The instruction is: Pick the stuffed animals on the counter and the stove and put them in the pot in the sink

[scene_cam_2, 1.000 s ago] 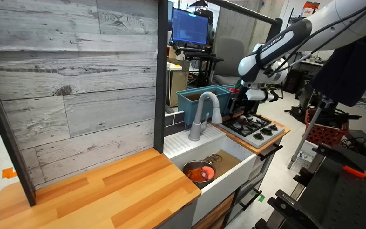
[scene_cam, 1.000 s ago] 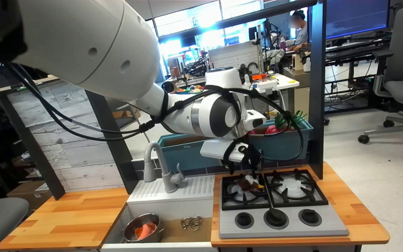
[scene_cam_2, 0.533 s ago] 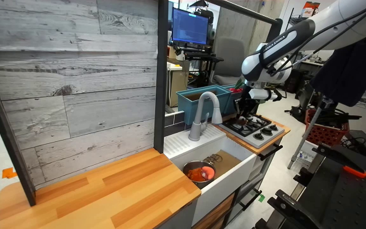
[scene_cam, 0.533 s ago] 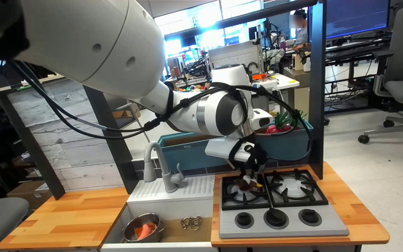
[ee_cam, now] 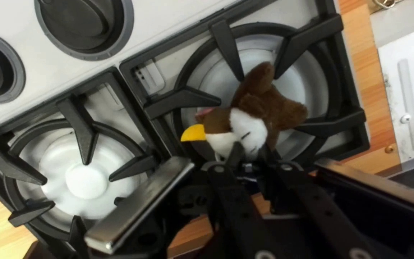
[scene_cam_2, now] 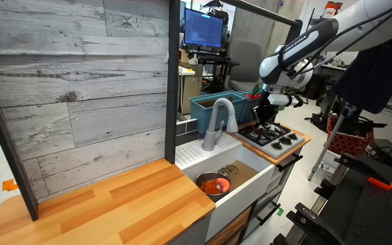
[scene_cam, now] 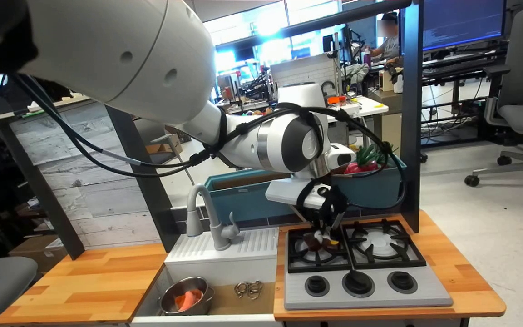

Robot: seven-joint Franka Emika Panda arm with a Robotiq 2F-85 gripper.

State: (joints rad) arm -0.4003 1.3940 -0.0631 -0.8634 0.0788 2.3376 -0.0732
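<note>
Through the wrist view I can see my gripper (ee_cam: 250,153) pinching the plush eagle (ee_cam: 257,115) by its white fabric, the fingertips close together around it. The eagle rests on the sink-side grate (ee_cam: 182,100) of my stove (scene_cam: 334,299), yellow beak toward the neighbouring burner. In both exterior views the silver pot (scene_cam: 202,308) stands in the sink (scene_cam: 225,269), holding an orange plush (scene_cam_2: 209,187) and a coral-pink piece (scene_cam_2: 224,184) (one toy or two, I can't tell), with metal rings (scene_cam: 249,289) lying near the pot.
</note>
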